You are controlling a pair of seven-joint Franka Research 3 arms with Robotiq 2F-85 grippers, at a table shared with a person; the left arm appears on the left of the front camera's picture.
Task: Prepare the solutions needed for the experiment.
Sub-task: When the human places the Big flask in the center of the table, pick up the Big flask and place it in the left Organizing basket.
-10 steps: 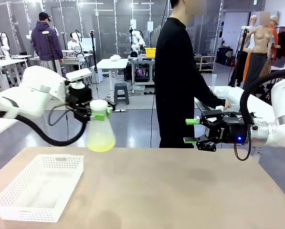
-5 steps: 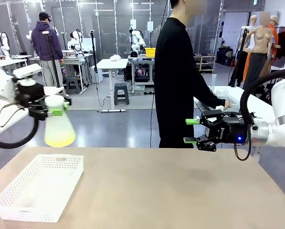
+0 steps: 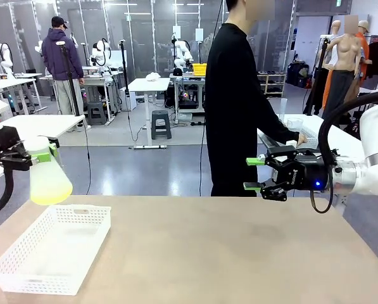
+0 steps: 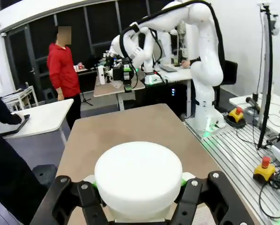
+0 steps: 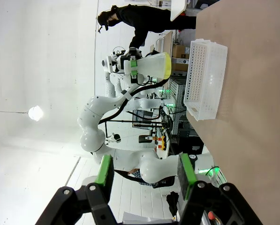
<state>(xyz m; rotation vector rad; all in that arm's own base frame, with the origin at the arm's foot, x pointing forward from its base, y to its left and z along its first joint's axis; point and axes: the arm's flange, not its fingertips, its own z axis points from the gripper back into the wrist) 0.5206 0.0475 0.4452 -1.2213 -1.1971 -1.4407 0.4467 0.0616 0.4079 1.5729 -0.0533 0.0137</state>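
Gripping flask (image 3: 48, 176) neck — left pincer (image 3: 30, 156); yellow-green solution (image 3: 50, 196) inside; right pincer (image 3: 254, 173) open, empty.

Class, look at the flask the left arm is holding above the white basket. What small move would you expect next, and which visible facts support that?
Probably a short descent. The left gripper is shut on the flask by its neck, the yellow-green solution hanging just above the far edge of the white basket. The right gripper waits open, apart.
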